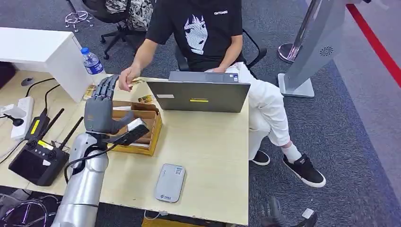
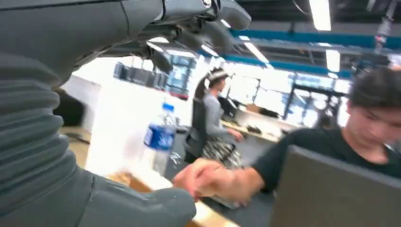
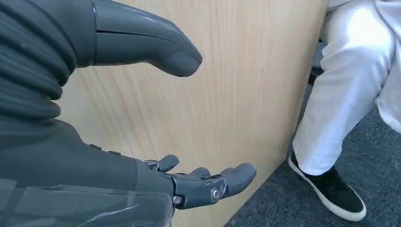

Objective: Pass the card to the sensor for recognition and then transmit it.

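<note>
Wooden box [image 1: 147, 142] sits under your left hand [image 1: 100, 111], whose fingers [image 1: 108, 86] are stretched out and apart, gripping nothing. What looks like the card [image 1: 137, 81], one thin yellowish sliver, lies just beyond those fingertips in a person's hand [image 1: 125, 79], its long axis seemingly sideways. Your left hand is far nearer than your right hand [image 3: 189, 182], which hangs open off the counter [image 1: 213, 142]. You have one grey sensor [image 1: 170, 183], one laptop [image 1: 198, 96] and one bottle [image 1: 91, 61].

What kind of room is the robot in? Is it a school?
Probably an office, not a school. A person sits on a rolling chair at a wooden desk with a laptop, the floor is grey carpet, and the left wrist view shows more desks under long ceiling lights.
</note>
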